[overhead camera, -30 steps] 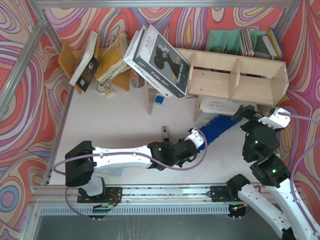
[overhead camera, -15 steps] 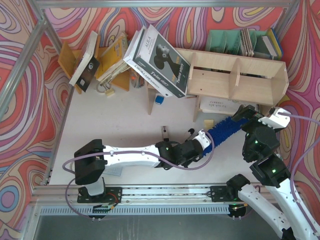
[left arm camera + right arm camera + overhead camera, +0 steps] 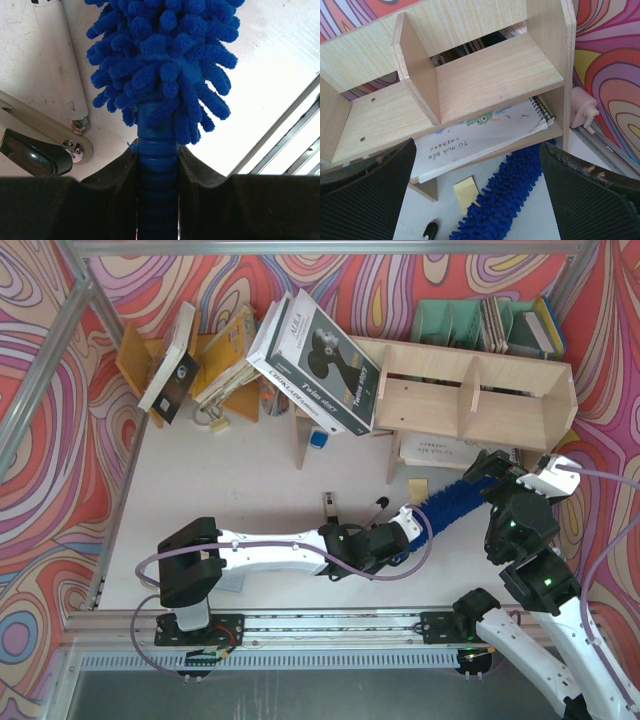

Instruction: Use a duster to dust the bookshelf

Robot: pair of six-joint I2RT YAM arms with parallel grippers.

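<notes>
Blue duster (image 3: 455, 498) handle pinched in left hand (image 3: 414, 521), fluff below splayed right hand (image 3: 491, 468)

The wide, low, pale plywood bookshelf (image 3: 470, 405) is standing at the back right. The long bright-blue fluffy microfibre duster (image 3: 455, 498) is slanting just before its bottom shelf, its slim handle sitting clamped in the left claw (image 3: 157, 160).

Bright blue duster (image 3: 455, 502), pale wood-grain bookshelf (image 3: 425, 400), swirly red-and-purple walls (image 3: 50, 490), white table (image 3: 230, 475)
</notes>
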